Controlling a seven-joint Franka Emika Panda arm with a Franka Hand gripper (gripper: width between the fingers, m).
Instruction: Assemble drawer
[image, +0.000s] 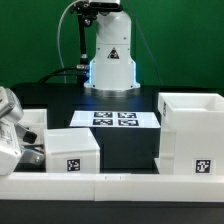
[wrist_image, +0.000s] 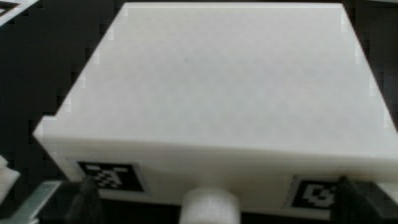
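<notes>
A white drawer tray (image: 68, 150) lies at the exterior view's left with a flat white face up and a tag on its near side. In the wrist view the tray (wrist_image: 222, 85) fills the picture, with two tags and a small round knob (wrist_image: 208, 205) on its front. My gripper (image: 28, 148) is at the tray's left end in the exterior view. In the wrist view my gripper (wrist_image: 217, 205) is open, with its dark fingers (wrist_image: 75, 200) standing wide on either side of the knob and not touching it. The tall open casing (image: 190, 135) stands at the right.
The marker board (image: 115, 119) lies at the table's middle in front of the robot base (image: 108, 60). A low white rail (image: 110, 188) edges the table's front. Another white part (image: 36, 118) shows behind my gripper, mostly hidden.
</notes>
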